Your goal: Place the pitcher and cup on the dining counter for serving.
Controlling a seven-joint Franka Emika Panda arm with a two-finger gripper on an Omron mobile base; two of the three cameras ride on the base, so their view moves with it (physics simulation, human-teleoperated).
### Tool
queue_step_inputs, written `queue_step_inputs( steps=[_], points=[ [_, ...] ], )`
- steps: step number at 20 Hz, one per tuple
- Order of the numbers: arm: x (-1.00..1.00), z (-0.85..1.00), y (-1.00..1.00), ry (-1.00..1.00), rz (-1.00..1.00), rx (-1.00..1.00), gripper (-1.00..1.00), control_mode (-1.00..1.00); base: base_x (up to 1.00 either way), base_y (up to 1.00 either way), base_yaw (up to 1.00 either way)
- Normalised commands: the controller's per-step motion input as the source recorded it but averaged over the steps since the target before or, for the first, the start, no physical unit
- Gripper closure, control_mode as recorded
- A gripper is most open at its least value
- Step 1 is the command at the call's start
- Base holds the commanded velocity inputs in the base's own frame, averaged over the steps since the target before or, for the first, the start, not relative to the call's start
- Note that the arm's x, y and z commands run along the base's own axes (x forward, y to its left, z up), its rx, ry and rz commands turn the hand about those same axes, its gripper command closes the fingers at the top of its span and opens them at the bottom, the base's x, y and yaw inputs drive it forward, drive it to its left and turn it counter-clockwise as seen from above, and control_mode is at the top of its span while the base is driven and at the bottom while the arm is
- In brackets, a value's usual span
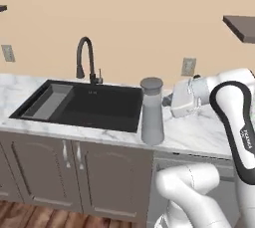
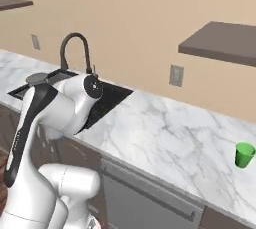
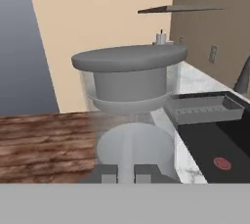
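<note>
The pitcher (image 1: 152, 112) is a tall grey translucent cylinder with a darker lid, held upright in the air by my gripper in front of the marble worktop. My gripper (image 1: 166, 101) reaches it from the right, its dark fingers showing just right of the pitcher's body. In the hand view the pitcher (image 3: 129, 86) looms close, and the gripper (image 3: 126, 171) is shut on its thin handle. Its lid (image 2: 37, 78) peeks out behind my arm. The small green cup (image 2: 244, 154) stands far to the right on the worktop, apart from the gripper. The dining counter is out of view.
A black sink (image 1: 84, 103) with a grey tray (image 1: 47, 101) and a dark faucet (image 1: 84, 57) lies left of the pitcher. A brown wall shelf (image 2: 220, 43) hangs above the worktop (image 2: 165, 138). Dark cabinets and wood floor (image 3: 44, 140) lie below the front edge.
</note>
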Motion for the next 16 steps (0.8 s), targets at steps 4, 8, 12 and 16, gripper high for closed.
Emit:
queue_step_inputs(
  steps=[4, 8, 12, 16],
  points=[
    [0.0, 0.0, 0.0, 0.0, 0.0, 0.0, 1.0, 1.0, -0.39, 0.0, 0.96],
    [0.0, 0.0, 0.0, 0.0, 0.0, 0.0, 1.0, 1.0, -0.15, 0.0, 1.0],
    [0.0, 0.0, 0.0, 0.0, 0.0, 0.0, 1.0, 1.0, -0.07, 0.08, 1.0],
    [0.0, 0.0, 0.0, 0.0, 0.0, 0.0, 1.0, 1.0, 0.0, 0.21, 1.0]
  ],
)
